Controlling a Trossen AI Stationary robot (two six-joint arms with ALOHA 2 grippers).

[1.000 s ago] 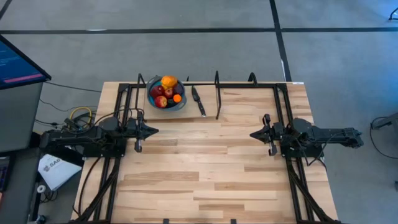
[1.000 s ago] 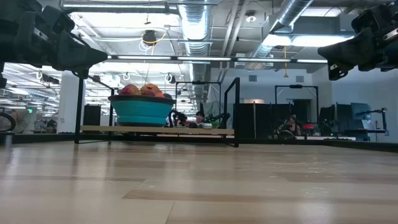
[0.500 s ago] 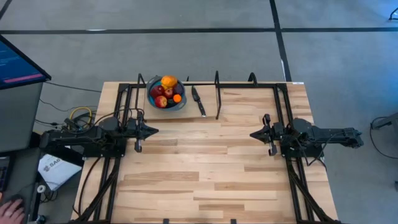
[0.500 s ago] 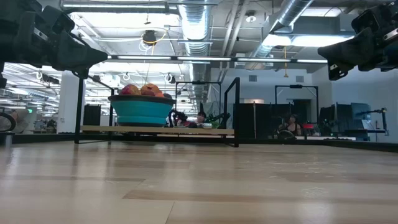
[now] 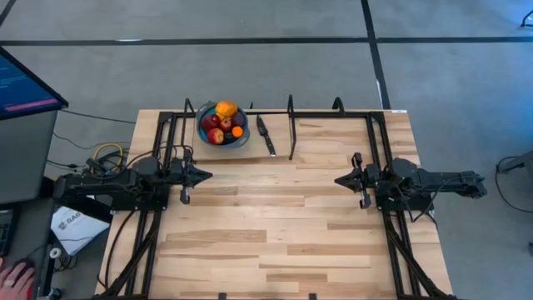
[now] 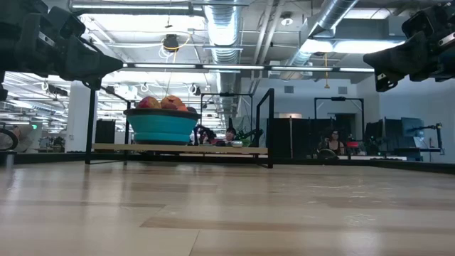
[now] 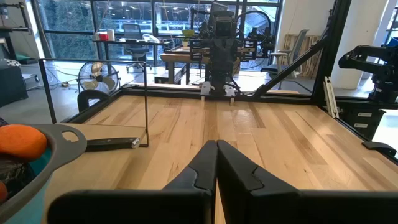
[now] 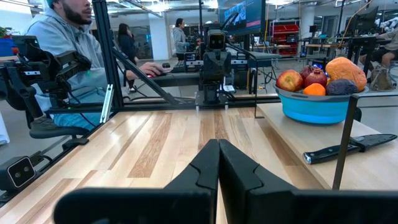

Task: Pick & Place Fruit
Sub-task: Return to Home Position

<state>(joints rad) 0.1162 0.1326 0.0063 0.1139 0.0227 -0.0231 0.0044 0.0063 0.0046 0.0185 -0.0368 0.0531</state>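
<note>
overhead, the fruit (image 5: 221, 123) lies heaped in the blue bowl (image 5: 202, 138) on the shelf, so sorting looks finished. left arm (image 5: 158, 179) and right arm (image 5: 391, 185) hang well apart from the bowl. low down, fruit crowns the bowl. both wrist views show jaws pressed together, empty, suiting parked arms.

Grey floor (image 5: 250, 67) all round me, dark seam lines (image 5: 371, 33) crossing it. Monitor (image 5: 25, 83) with lit screen off my left. Overhead: bare silver ducts (image 6: 226, 28), bright light strips (image 6: 334, 46). Past right side: tall glazed wall (image 7: 81, 25) in dark frames, standing fan (image 7: 96, 71), desk (image 7: 118, 41) with office chair (image 7: 132, 30) behind. Near left: person (image 8: 68, 50) in grey hoodie, seated. Farther left: hanging screen (image 8: 242, 14), red cabinet (image 8: 283, 30), more people standing.
</note>
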